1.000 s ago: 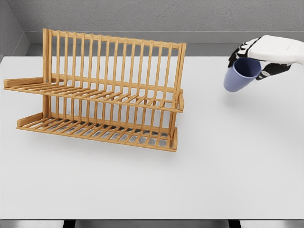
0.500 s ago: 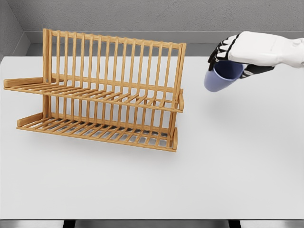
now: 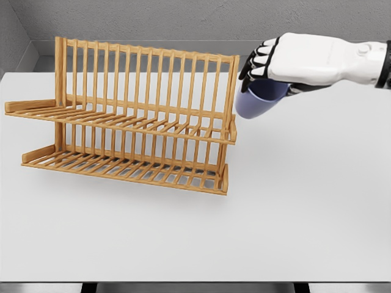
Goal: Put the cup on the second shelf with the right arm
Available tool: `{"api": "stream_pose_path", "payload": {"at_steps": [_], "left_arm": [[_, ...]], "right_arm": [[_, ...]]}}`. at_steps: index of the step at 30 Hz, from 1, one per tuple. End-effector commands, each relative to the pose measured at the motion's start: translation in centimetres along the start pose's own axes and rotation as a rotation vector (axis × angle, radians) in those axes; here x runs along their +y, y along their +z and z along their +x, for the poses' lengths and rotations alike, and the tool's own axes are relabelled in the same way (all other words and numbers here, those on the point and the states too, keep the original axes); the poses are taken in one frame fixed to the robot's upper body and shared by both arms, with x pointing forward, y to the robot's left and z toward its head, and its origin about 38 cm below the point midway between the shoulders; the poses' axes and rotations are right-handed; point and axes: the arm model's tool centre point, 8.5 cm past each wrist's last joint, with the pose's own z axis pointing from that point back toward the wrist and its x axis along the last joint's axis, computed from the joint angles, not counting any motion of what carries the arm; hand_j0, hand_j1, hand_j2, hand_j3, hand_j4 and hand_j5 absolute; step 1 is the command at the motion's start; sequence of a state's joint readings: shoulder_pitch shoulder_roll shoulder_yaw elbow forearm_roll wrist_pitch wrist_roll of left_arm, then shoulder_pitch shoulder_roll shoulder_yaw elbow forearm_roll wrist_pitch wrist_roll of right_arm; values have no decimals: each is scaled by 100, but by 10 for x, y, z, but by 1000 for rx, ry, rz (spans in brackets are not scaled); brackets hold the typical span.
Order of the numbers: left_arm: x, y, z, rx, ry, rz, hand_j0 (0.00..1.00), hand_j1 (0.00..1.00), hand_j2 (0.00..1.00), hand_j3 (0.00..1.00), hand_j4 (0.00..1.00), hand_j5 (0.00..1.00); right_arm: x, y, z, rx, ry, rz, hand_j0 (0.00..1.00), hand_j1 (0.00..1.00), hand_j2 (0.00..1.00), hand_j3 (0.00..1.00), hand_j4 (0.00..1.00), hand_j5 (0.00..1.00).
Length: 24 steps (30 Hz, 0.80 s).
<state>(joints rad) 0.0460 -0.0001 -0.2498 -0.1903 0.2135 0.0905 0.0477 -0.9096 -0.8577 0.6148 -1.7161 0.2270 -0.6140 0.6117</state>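
Cup [image 3: 255,101], lavender-blue, is held in the right hand [image 3: 287,61], whose fingers [image 3: 256,61] wrap its rim from above; it hangs tilted just beside the right end post of the wooden dish rack [image 3: 140,122], above the white surface [image 3: 293,201]. I judge the hand should lift it over the post, then lower it upright onto the upper shelf [image 3: 122,122], away from the edge.
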Motion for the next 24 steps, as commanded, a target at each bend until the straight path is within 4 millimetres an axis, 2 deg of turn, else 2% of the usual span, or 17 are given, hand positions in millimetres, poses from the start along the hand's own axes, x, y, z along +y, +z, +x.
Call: {"api": "stream_pose_path", "payload": {"at_steps": [1,15,20,24], "left_arm": [[0,0,0,0,0,0,100,100,100,100,100,100],[0,0,0,0,0,0,100,100,100,100,100,100],[0,0,0,0,0,0,100,100,100,100,100,100],[0,0,0,0,0,0,100,100,100,100,100,100]], "right_arm": [[-2,-6,3,-16,-4,-16,61,61,61,61,61,61],[-13,-39,22,-106,17,-75,62,62,62,62,62,62],[-14,-39,24,-111,21,-75,62,62,62,62,62,62],[-3,-43,28,-126,4,-43,64,64,64,64,64,64]]}}
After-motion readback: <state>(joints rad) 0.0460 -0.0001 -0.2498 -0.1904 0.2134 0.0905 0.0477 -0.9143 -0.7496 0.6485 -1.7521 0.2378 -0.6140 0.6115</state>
